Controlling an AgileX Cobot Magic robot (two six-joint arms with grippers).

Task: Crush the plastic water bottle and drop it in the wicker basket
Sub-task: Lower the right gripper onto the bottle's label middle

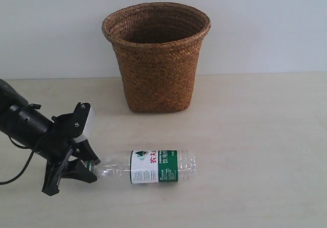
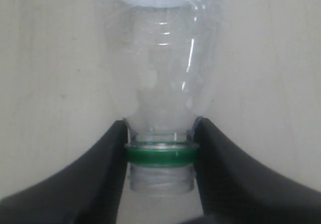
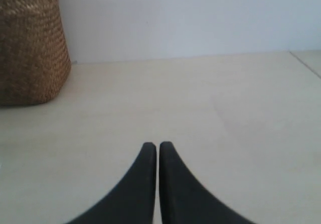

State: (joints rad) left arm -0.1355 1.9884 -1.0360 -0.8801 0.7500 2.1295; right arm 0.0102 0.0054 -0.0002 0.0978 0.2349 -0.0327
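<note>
The left fingers (image 2: 95, 179) are clamped on the neck of the plastic water bottle (image 2: 160, 73), one pressed against each side at its green ring (image 2: 160, 154). The bottle is laid on its side on the bench (image 1: 255, 136), with its neck turned toward the left arm and its label (image 1: 153, 166) facing up. The wicker basket (image 1: 156, 59) is stood upright behind it, well apart, near the wall (image 1: 255, 23). The right fingers (image 3: 145, 184) are pressed together on nothing, held well above the bench.

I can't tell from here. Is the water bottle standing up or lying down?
Lying down. The plastic water bottle rests on its side on the table, neck in the left gripper.
</note>
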